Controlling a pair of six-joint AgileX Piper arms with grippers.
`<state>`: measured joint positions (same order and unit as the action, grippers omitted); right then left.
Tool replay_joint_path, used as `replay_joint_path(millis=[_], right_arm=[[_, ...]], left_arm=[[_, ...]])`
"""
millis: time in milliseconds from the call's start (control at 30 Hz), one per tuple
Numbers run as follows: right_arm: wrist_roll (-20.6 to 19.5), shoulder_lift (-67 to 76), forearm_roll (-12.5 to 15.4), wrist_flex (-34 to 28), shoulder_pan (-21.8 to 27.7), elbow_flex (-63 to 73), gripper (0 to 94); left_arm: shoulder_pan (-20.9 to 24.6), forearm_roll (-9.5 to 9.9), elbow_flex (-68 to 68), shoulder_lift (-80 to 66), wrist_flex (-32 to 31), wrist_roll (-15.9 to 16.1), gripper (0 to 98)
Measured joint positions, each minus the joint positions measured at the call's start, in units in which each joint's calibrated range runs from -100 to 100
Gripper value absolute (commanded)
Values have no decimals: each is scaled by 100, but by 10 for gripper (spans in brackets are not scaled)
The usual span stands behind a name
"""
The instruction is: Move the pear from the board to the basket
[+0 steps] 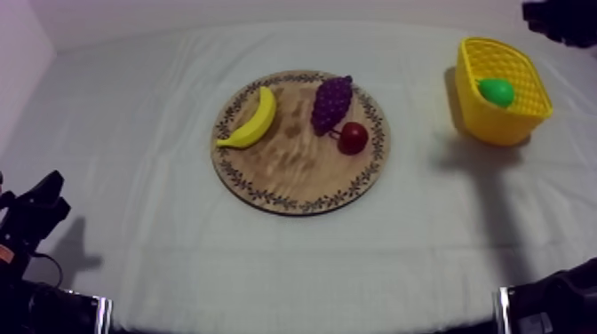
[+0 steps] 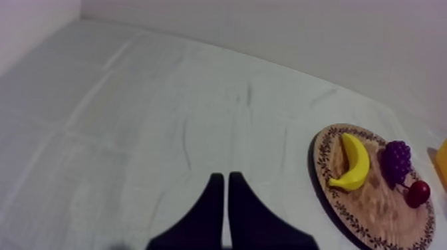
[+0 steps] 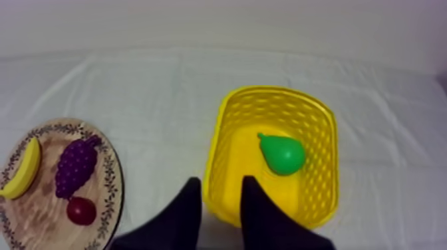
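The pear is seen settled in the yellow basket at the board's two o'clock, and its rim could be snagged by the spread right gripper, while the left gripper is held pressed together.

You have the bench under a grey-white cloth, which lies in long shallow creases along and across the bench. A plain pale back wall rises behind the bench's far edge, and a pale side wall closes its left end. The light is soft and dim, with faint shadows on the cloth.
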<state>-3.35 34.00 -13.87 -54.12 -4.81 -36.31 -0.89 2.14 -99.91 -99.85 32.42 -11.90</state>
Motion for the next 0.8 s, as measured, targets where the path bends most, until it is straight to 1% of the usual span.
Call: replay_joint_path(millis=[100,200,267,333,433,567,700,767,800], right_arm=[[-93,671,-10,306,-96,-815,37],[-113,1324,-13,626,-126,-1544,15],[-79,1785,69,855,-99,-2046,9],[-3,2191,285,1100,-40,-2484,6],[201,2860,718,1394,93,-3198,4],[448,3687,1387,1424,215,-4082,3],[607,4504,1807,1396,235,-4938,3],[681,4910,1927,1257,260,-5332,3],[698,5106,1944,1161,264,-5506,3]], left_arm=[[0,0,0,0,0,0,1],[0,0,0,0,0,0,1],[0,0,0,0,0,0,1],[0,0,0,0,0,0,1],[0,0,0,0,0,0,1],[0,0,0,0,0,0,1],[0,0,0,0,0,0,1],[0,0,0,0,0,0,1],[0,0,0,0,0,0,1]])
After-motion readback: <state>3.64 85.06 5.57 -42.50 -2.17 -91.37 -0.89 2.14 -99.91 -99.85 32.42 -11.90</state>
